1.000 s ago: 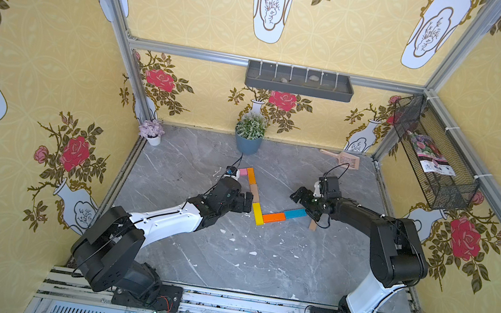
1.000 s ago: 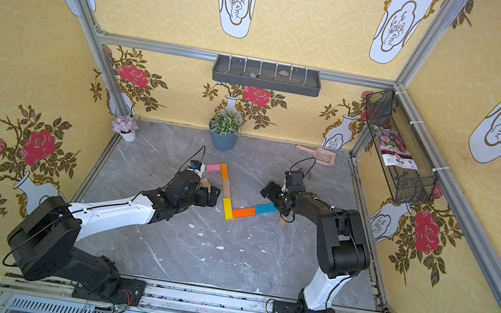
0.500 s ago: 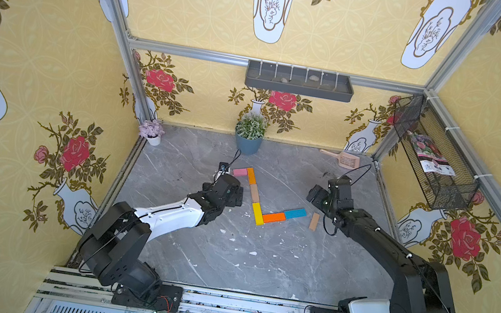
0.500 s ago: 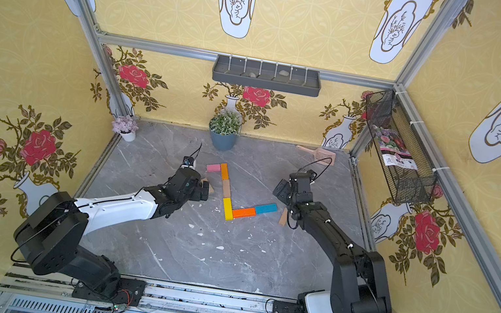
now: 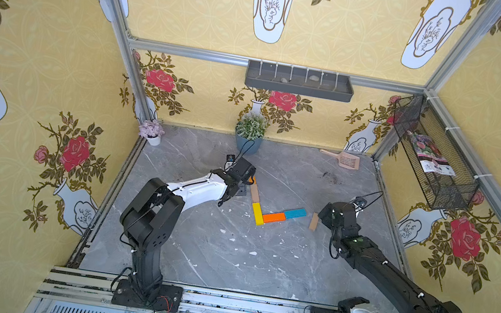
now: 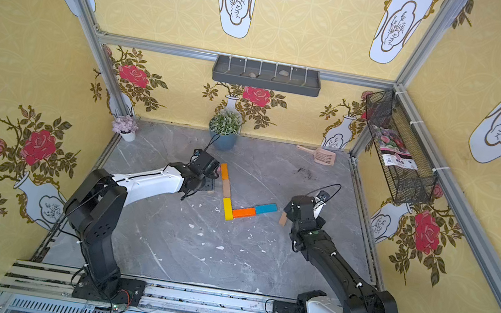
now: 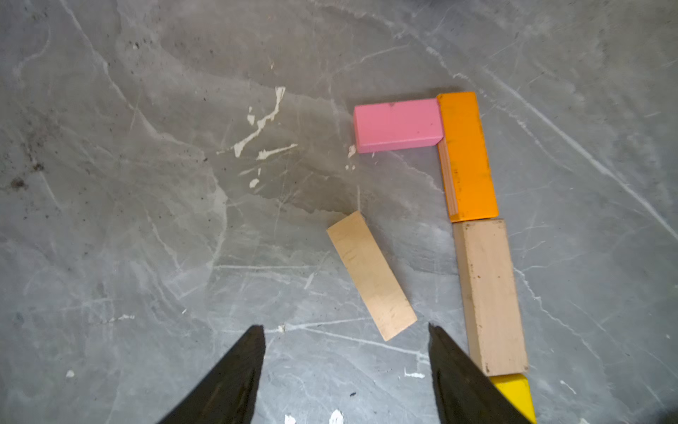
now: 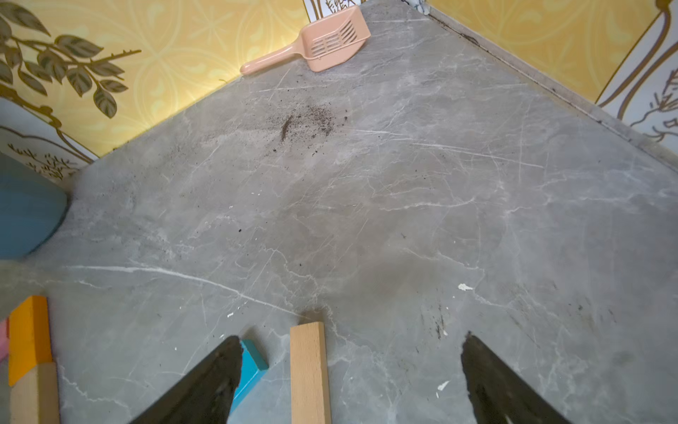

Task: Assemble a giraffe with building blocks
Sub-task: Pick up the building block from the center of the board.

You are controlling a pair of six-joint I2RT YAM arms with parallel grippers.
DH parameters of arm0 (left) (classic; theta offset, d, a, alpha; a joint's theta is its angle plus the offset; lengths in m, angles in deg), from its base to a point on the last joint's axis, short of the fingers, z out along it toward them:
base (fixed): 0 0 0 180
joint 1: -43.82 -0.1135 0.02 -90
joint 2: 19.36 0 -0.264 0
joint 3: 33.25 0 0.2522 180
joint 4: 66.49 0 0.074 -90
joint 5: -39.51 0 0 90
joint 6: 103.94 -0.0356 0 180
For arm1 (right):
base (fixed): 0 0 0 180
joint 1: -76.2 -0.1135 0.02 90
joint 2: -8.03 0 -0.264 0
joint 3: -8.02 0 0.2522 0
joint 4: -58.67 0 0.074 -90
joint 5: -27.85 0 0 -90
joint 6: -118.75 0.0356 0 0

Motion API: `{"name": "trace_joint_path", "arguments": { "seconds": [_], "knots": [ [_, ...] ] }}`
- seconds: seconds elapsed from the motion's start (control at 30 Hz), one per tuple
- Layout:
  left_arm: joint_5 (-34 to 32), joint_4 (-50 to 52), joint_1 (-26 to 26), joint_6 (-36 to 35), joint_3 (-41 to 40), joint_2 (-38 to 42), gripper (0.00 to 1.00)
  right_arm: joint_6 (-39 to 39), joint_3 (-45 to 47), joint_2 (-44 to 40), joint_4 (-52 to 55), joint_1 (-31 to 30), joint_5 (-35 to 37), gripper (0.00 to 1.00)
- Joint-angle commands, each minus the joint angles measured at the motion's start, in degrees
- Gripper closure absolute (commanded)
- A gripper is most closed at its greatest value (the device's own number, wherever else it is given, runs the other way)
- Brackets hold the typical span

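Note:
The giraffe lies partly built on the grey floor. In the left wrist view its pink head (image 7: 398, 126) meets a neck of orange (image 7: 467, 156), tan (image 7: 489, 293) and yellow (image 7: 513, 394) blocks. In both top views an orange (image 5: 274, 217) and a blue block (image 5: 294, 213) form the body. A loose tan block (image 7: 370, 273) lies slanted just ahead of my open left gripper (image 7: 345, 326), untouched. Another tan block (image 8: 309, 370) lies between the fingers of my open right gripper (image 8: 351, 339), touching neither, beside the blue block's end (image 8: 253, 361). In the top views the left wrist hides the head.
A blue pot with a plant (image 5: 249, 133) and a small white flower pot (image 5: 151, 132) stand at the back wall. A peach scoop (image 5: 343, 159) lies at the back right. A wire basket (image 5: 434, 160) hangs on the right wall, a grey shelf (image 5: 299, 81) on the back wall.
My right gripper has drawn back to the right, away from the blue block, and its arm has stretched out low. My left gripper has shifted over the pink head, hiding it from above.

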Motion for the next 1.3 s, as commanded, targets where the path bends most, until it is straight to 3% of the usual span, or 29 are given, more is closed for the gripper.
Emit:
{"name": "trace_joint_path", "arguments": {
  "seconds": [0.0, 0.67, 1.03, 1.13, 1.27],
  "knots": [
    [-0.6, 6.2, 0.0, 4.6, 0.5, -1.3, 0.28, 2.4, 0.3, 0.6, -3.0, 0.8, -3.8, 0.08],
    [2.9, 7.2, -0.5, 6.3, 14.5, -16.4, 0.32, 3.5, 0.9, 1.1, -5.4, 1.3, -6.6, 0.05],
    [6.0, 4.6, -0.5, -0.2, 7.3, -15.3, 0.63, 3.3, 0.6, 1.4, -5.6, 2.0, -8.1, 0.05],
    [6.7, 3.6, -0.5, -4.1, 4.3, -13.3, 0.81, 3.2, 0.5, 1.9, -5.5, 2.3, -8.6, 0.05],
    [8.8, 2.4, -0.4, -9.2, 1.0, -10.4, 0.97, 3.2, 0.4, 2.4, -5.7, 2.8, -9.7, 0.06]
  ]
}}
